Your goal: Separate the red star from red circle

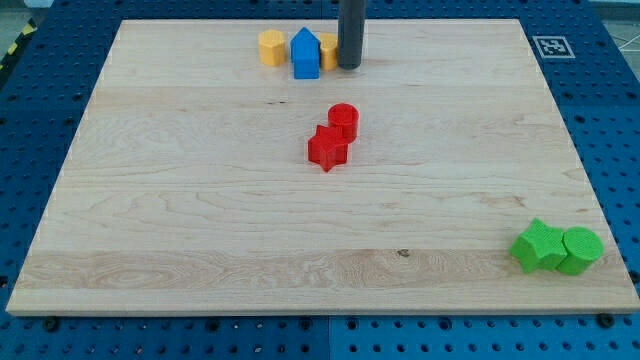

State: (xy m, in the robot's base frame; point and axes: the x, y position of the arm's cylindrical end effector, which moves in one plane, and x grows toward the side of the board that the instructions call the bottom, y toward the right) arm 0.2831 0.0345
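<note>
The red star [327, 149] lies near the board's middle. The red circle [343, 120] touches it at its upper right. My tip [348, 66] is at the view's top, well above both red blocks and apart from them. It stands just right of a yellow block [329, 52], seemingly touching it.
A blue block [305, 53] shaped like a house and a yellow hexagon [271, 47] sit at the top, left of my tip. A green star [538, 246] and a green circle [581, 249] sit together at the bottom right corner of the wooden board [200, 200].
</note>
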